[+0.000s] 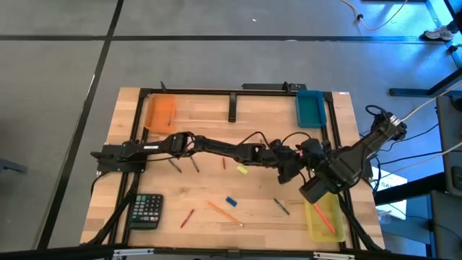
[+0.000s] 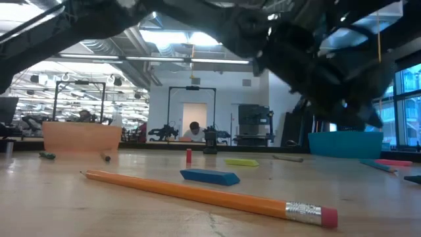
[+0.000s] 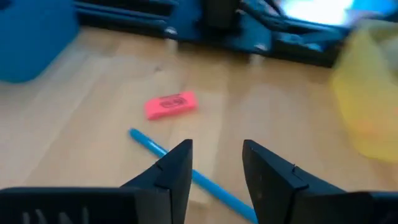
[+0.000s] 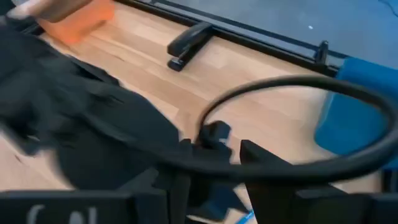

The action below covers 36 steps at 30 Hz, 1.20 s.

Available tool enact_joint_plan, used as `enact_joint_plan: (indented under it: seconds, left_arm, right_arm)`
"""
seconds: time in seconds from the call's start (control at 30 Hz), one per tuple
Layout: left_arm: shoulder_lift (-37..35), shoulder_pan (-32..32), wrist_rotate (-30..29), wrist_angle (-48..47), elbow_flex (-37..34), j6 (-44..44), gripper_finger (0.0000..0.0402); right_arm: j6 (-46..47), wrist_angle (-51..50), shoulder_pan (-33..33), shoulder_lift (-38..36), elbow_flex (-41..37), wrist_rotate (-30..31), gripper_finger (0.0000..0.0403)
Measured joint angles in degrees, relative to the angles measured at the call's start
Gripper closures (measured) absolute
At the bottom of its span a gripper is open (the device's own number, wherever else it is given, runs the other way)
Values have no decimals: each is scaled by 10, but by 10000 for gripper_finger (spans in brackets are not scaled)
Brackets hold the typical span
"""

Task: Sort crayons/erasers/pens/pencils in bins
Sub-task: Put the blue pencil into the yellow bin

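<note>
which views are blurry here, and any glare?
Right wrist view: heavy motion blur on the left arm and cable. Left wrist view: soft overall, yellow bin smeared, pink eraser readable. Low view: pencil sharp, arms overhead a dark blur, bright ceiling lights. High view: sharp, blue cast at its right edge.

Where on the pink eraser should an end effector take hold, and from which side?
Grip the pink eraser across its narrow width, at mid-length, coming from straight above. It lies flat on the table as a low block, clear of the blue pen, so probably only its long side faces offer purchase.
</note>
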Motion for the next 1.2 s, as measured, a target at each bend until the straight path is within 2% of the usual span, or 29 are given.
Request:
enact_joint_plan:
  seconds: [0.2, 0.4, 0.7, 1.2]
  left_arm:
    - [11, -5, -49, 3, 2, -37, 269]
    - [28, -15, -52, 32, 2, -40, 269]
    - [38, -27, -79, 26, 1, -38, 269]
    - [38, -30, -77, -27, 1, -13, 272]
  right_arm:
    - [-16, 11, 0, -1, 8, 14, 261]
    - [-18, 13, 1, -1, 8, 10, 261]
    - [-20, 12, 7, -1, 8, 7, 261]
    - [-20, 11, 7, -1, 8, 5, 261]
